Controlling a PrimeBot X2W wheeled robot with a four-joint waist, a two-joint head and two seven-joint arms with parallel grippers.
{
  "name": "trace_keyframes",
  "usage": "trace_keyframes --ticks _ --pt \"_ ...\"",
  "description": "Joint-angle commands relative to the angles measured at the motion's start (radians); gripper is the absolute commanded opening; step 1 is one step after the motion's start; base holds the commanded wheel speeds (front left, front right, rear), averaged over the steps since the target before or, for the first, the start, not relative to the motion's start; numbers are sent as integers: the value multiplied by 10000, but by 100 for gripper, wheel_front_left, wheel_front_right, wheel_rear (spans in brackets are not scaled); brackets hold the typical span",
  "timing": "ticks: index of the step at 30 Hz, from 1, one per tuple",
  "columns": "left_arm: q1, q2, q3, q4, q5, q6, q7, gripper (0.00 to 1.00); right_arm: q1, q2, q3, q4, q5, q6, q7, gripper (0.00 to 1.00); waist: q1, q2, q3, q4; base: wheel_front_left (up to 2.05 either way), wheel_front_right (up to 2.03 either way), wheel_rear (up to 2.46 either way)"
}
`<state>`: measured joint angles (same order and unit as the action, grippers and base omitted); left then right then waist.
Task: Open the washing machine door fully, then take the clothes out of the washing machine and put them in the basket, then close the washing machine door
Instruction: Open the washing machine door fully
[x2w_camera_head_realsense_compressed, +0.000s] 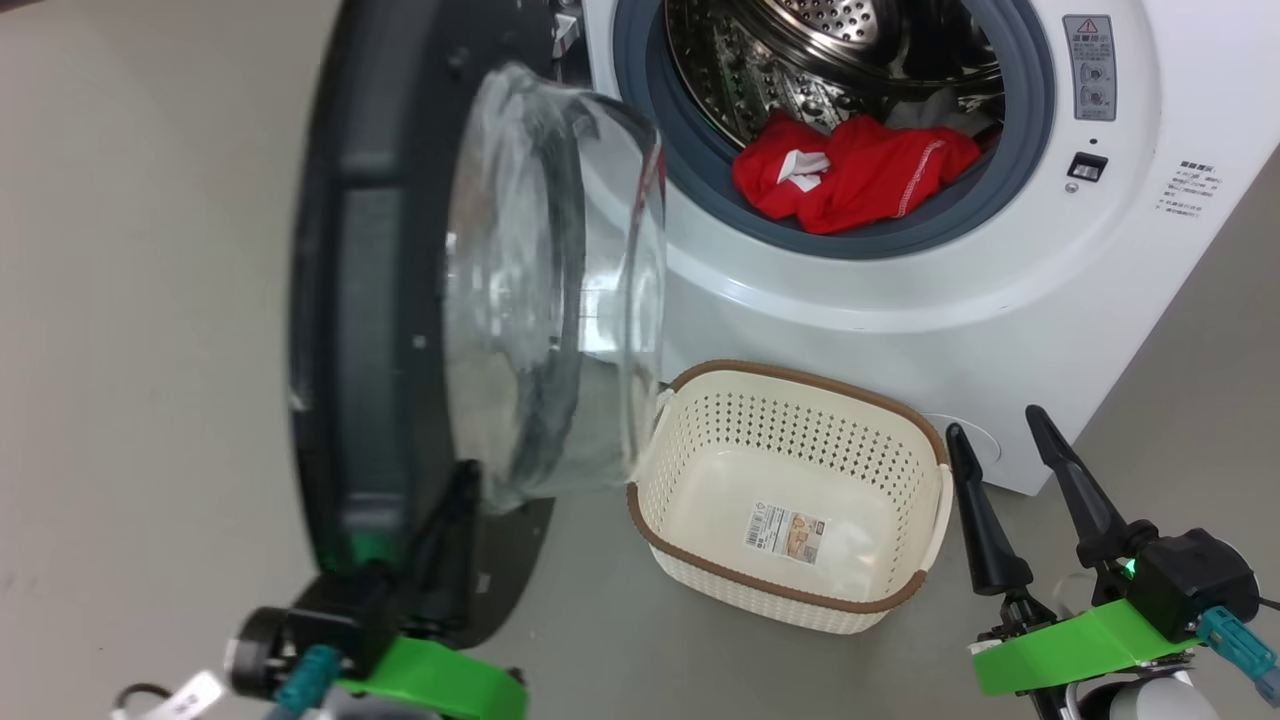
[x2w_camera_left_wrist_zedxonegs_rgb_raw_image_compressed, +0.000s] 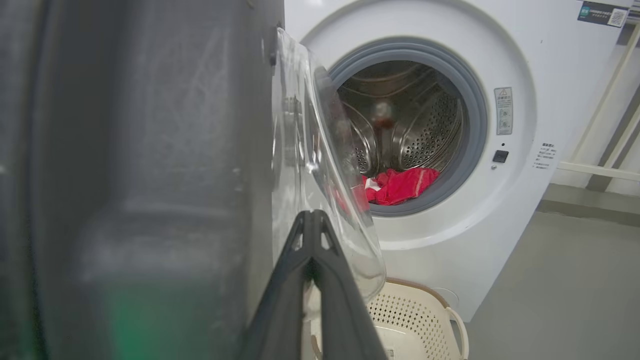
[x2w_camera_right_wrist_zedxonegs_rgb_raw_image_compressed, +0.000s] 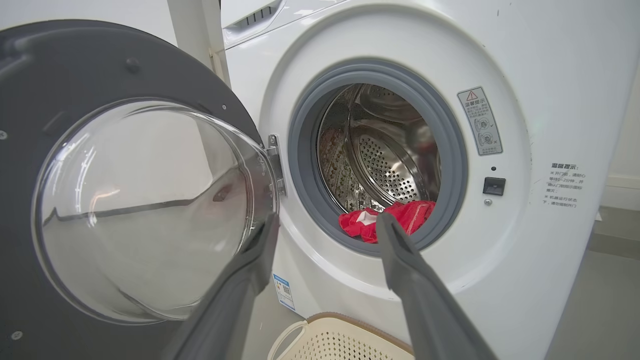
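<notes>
while pushing the washing machine door (x2w_camera_head_realsense_compressed: 350, 300) wider with the left tool (x2w_camera_head_realsense_compressed: 462, 485), fingers pressed together and empty, laid by the door's inner face just beside the glass bulge (x2w_camera_head_realsense_compressed: 550, 280), press low on the black rim rather than on the glass, and sweep outward along the hinge's arc to avoid slipping off the edge. actual contact with the rim: cannot tell. judged partly done: door well clear of the opening, perhaps short of its stop. hold the right tool (x2w_camera_head_realsense_compressed: 995, 425), jaws wide apart and empty, just right of the basket (x2w_camera_head_realsense_compressed: 800, 375), ready to reach in. mind the basket, empty on the floor below the opening, close under the glass bulge. farther in, the clothes (x2w_camera_head_realsense_compressed: 860, 175), heaped red at the drum's front lip against the grey gasket (x2w_camera_head_realsense_compressed: 700, 170) of the washing machine (x2w_camera_head_realsense_compressed: 1000, 300). little legible writing: a barcode sticker (x2w_camera_head_realsense_compressed: 785, 533) in the basket bottom; right of the opening, a warning label (x2w_camera_head_realsense_compressed: 1090, 65) with a red triangle and chinese characters, then more chinese print (x2w_camera_head_realsense_compressed: 1195, 190), too small to read. no brand name made out.
</notes>
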<state>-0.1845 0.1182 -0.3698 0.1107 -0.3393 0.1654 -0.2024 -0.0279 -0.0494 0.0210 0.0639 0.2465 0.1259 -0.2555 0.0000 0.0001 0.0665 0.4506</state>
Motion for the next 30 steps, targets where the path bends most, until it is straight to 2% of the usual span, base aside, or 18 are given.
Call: trace_keyframes --ticks 1,21,30 --pt "-256 289 567 -153 -98 165 -30 0 -252 -9 269 -281 36 48 -63 100 0 -1 32 -17 0 0 0" --pt "-134 896 1903 78 -404 778 -417 0 -250 -8 267 -220 -153 48 -63 100 0 -1 78 10 0 0 0" --pt "-202 850 2267 396 -505 838 -538 0 -208 -8 324 -197 -275 48 -63 100 0 -1 93 144 0 0 0"
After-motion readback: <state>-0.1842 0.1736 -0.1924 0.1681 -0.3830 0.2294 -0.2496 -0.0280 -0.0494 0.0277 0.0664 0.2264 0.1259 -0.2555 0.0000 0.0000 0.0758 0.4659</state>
